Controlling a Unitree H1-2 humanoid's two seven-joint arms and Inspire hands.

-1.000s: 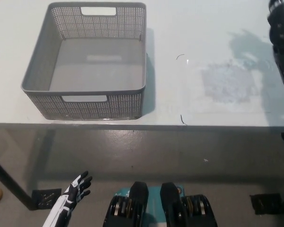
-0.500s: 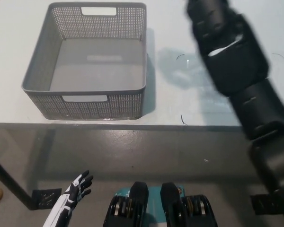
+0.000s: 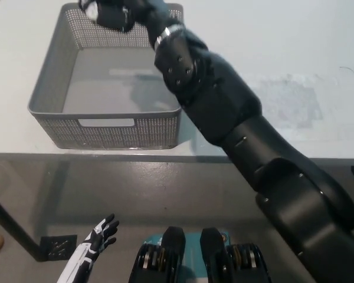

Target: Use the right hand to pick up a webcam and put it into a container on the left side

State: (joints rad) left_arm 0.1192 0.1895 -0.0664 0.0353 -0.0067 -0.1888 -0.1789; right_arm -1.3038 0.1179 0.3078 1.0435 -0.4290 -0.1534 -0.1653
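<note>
Now: right hand (image 3: 109,13), black, over the far rim of the grey basket (image 3: 47,88), arm stretched diagonally from bottom right across the near right corner of the basket. Fingers curled around something dark with a pale spot at the left end, probably the webcam (image 3: 89,9); too blurred and too hidden to confirm, so grip state on it unclear. Nothing else resembling a webcam anywhere below or beside the hand. Basket interior directly beneath and toward the robot from the hand: bare grey floor, only a shadow across it. White table (image 3: 295,53) to the right of the arm, with a scuffed patch (image 3: 289,103) well clear of the hand. Left hand (image 3: 100,233), white, low at bottom left, below table edge, well apart from the right hand and the basket; fingers spread, holding nothing. Grey floor (image 3: 183,188) under the table edge.
</note>
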